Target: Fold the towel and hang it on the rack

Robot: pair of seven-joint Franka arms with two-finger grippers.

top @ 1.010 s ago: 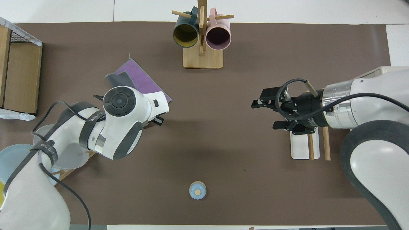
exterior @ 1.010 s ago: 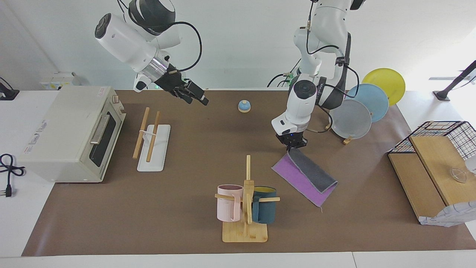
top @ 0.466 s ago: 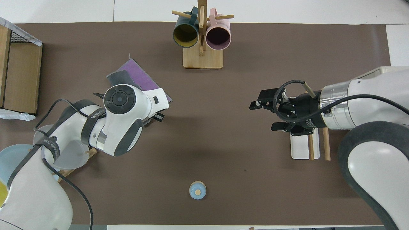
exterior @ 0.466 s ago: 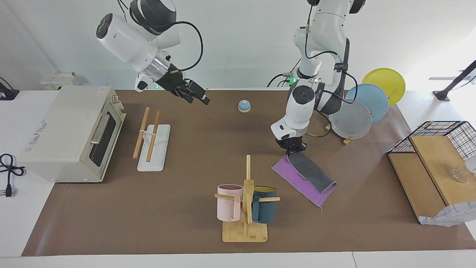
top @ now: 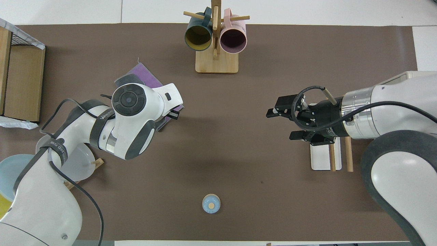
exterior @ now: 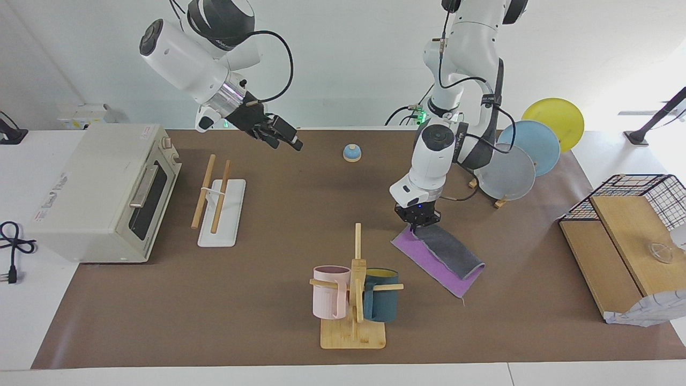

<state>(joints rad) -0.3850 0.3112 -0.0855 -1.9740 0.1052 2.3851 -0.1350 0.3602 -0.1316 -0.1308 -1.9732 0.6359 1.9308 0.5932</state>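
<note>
1. Nearest the robots, a small blue dome-shaped bell with a tan button is seen on the brown table mat.
2. A wooden plate stand holding a clear, a pale blue and a yellow plate is placed toward the left arm's end of the table.
3. The right gripper is held in the air with its fingers spread apart and nothing between them, over the mat beside the rack; this arm is waiting.
4. The rack of two parallel light wooden rods on a white rectangular base is set beside a cream-coloured toaster oven, toward the right arm's end.
5. The left gripper is lowered onto the edge of the towel nearest the robots, its fingertips clenched on the dark grey layer there.
6. The thin cloth towel, purple on one face and dark grey on the other, is lying on the mat, the grey face doubled back over the purple so that a purple strip is left showing.
7. Farthest out, a bamboo mug tree carrying a pink mug and a dark teal mug is standing just beside the towel.
</note>
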